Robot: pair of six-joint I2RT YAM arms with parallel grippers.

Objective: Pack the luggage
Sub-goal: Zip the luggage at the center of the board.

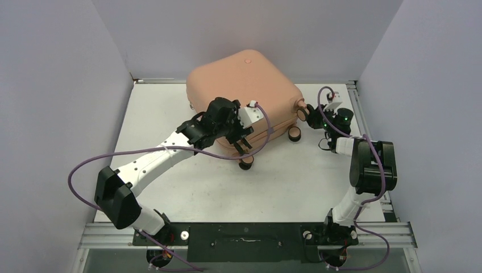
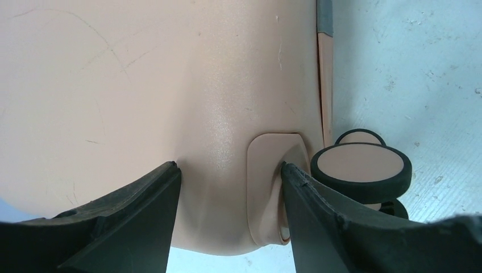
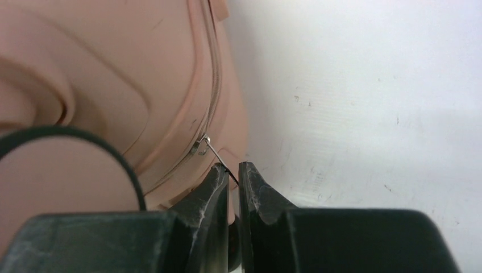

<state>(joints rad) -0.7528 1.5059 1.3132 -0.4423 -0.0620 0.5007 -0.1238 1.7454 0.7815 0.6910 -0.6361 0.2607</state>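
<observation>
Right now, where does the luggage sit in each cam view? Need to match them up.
Top external: luggage at centre back of the table.
Left wrist: luggage shell fills the left and centre, behind the open left end effector.
Right wrist: luggage along the left; right end effector shut on its zipper pull.
Shared landmark: black-rimmed caster wheels, lower right in left wrist, lower left in right wrist; possibly different wheels.

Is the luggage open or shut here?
Shut: the luggage has its shells together, no lining showing. The right gripper pinches the zipper pull; whether fully zipped, cannot tell.
</observation>
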